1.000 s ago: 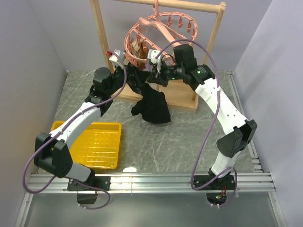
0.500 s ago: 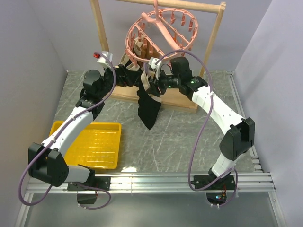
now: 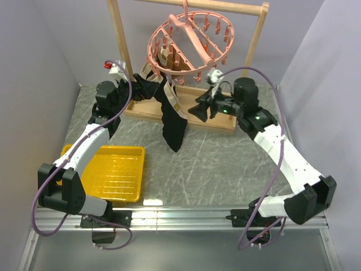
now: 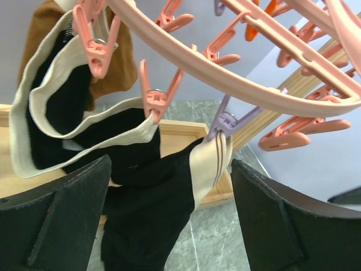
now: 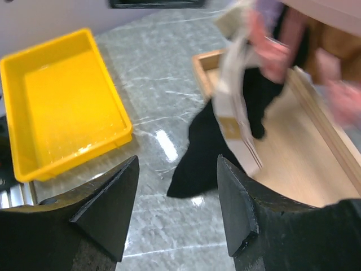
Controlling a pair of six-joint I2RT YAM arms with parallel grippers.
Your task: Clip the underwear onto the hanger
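Observation:
The salmon-pink ring hanger hangs from the wooden rack. The underwear, black with a tan striped band, dangles below the ring with a lilac peg pinching that band. My left gripper is open beside the ring. In its wrist view the left gripper has its fingers wide on either side of the hanging fabric and holds nothing. My right gripper is open to the right of the underwear, apart from it; the right gripper is empty.
A second dark garment with a cream-white band and a brown cloth hang from pink pegs on the same ring. The rack's wooden base lies behind the underwear. A yellow tray sits at the near left.
My right gripper has opened, let go of the underwear and pulled back to the right. The underwear now hangs straight from the hanger. The left arm has drawn back a little to the left.

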